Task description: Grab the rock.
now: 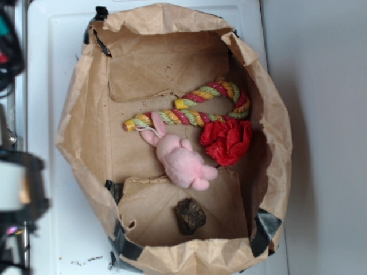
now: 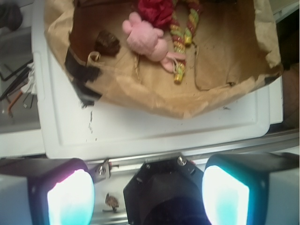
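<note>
The rock [image 1: 190,216] is a small dark, rough chunk lying on the brown paper floor of an open paper bag [image 1: 80,114], near the bag's front edge and just below a pink plush bunny [image 1: 182,160]. In the wrist view the rock [image 2: 107,42] lies at the upper left, left of the bunny [image 2: 146,37]. My gripper [image 2: 147,194] is open, its two pale pads [image 2: 70,199] wide apart with nothing between them. It hovers outside the bag, beyond the white tray's edge. In the exterior view the gripper [image 1: 17,189] is a blurred dark shape at the left edge.
A red wrinkly fabric ball [image 1: 226,140] and a striped rope toy [image 1: 195,112] lie in the bag behind the bunny. The bag's crumpled walls stand up all round, patched with black tape [image 1: 126,246]. The bag rests on a white tray [image 1: 51,57].
</note>
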You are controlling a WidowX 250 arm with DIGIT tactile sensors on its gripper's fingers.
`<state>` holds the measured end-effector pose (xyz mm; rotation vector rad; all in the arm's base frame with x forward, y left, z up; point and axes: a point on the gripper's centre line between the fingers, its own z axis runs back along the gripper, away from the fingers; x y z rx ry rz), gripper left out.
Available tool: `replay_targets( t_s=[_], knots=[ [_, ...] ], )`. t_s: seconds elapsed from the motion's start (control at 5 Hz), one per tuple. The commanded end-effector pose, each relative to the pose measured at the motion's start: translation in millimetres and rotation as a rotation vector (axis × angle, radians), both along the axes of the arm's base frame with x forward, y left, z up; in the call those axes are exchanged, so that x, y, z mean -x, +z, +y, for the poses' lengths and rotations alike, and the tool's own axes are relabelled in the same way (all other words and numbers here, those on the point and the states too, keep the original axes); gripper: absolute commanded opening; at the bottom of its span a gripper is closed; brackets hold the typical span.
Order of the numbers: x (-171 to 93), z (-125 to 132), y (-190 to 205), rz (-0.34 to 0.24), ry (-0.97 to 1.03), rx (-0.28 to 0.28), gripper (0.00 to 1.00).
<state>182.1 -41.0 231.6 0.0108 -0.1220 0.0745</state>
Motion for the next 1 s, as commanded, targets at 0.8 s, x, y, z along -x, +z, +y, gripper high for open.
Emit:
replay_targets(
  t_s=[0.8],
  knots=[
    [-117.5, 16.7, -43.2, -0.154, -0.545, -0.155, 1.0]
  ],
)
